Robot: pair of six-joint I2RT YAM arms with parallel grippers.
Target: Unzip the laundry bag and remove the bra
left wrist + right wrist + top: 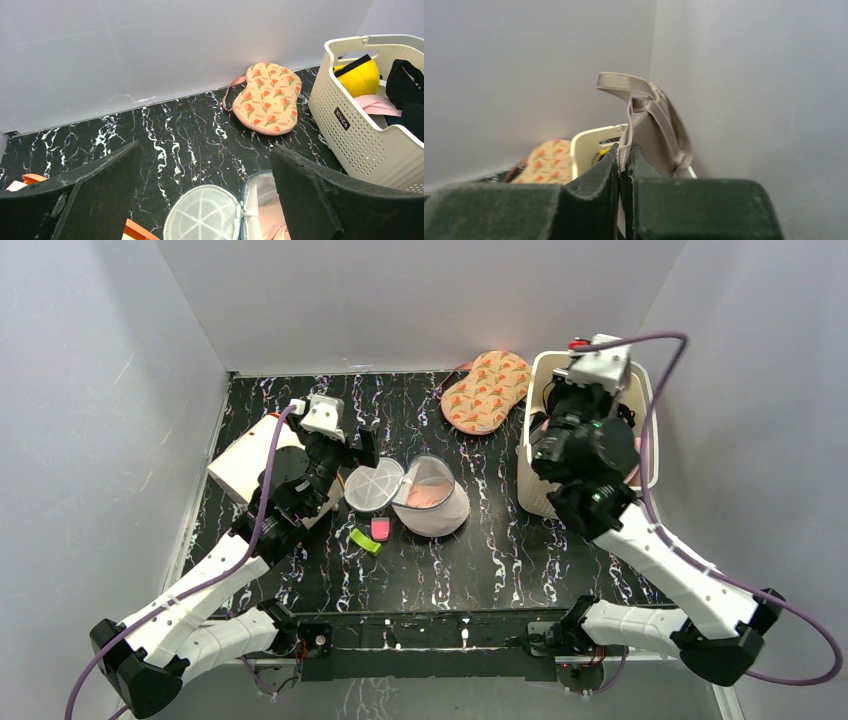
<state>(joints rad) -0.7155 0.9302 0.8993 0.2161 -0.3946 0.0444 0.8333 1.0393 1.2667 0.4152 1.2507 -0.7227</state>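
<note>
The laundry bag (pixel 432 502) lies open at mid-table, its round mesh lid (pixel 372 486) flipped to the left. Pale pink fabric shows inside it. In the left wrist view the bag (pixel 257 197) and lid (pixel 202 217) sit just below my fingers. My left gripper (pixel 352 448) (pixel 205 150) is open and empty above the lid. My right gripper (pixel 625 152) is shut on a beige bra strap (pixel 631 82), with the beige cup hanging behind it, over the white basket (pixel 645 390). Its jaws are hidden under the wrist in the top view.
The white slotted basket (pixel 350 130) at the right holds yellow, black and pink clothes. A floral padded piece (pixel 487 390) (pixel 267 97) lies at the back. A white box (pixel 245 460) sits at the left. A green clip (pixel 366 540) and a pink clip (pixel 380 530) lie before the lid.
</note>
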